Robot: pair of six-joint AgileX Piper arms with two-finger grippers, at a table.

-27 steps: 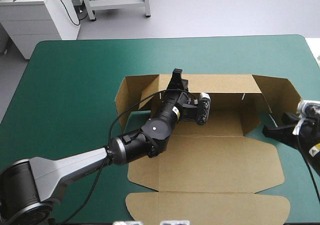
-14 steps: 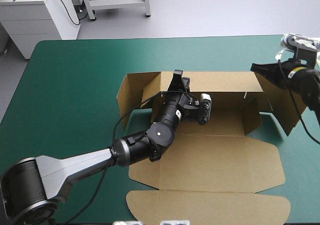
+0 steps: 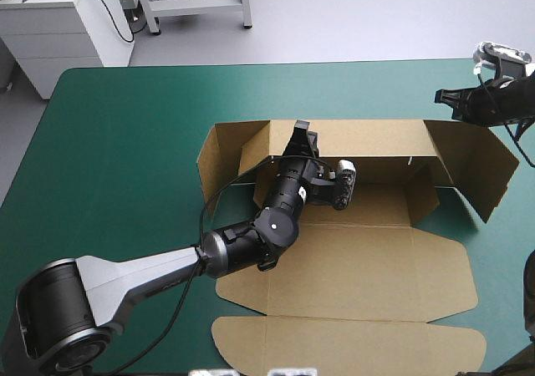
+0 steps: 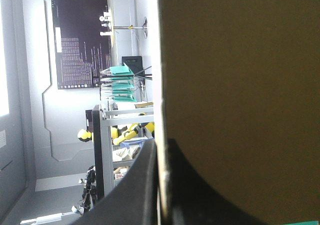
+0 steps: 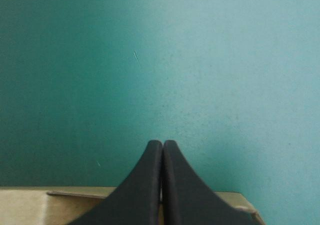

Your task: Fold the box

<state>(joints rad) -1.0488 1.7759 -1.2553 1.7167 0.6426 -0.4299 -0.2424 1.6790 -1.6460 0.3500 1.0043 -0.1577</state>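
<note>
From above, the left arm (image 3: 251,242) covers the box (image 3: 359,259) floor from 8 o'clock to its middle, and the left gripper (image 3: 299,134) tips are lost against the far wall. The right arm (image 3: 501,104) and the desk (image 3: 125,142) are cut off at 3 o'clock. In the left wrist view, dark board beside the gripper blocks half the scene. Under the right gripper (image 5: 162,150), only a strip of box shows
</note>
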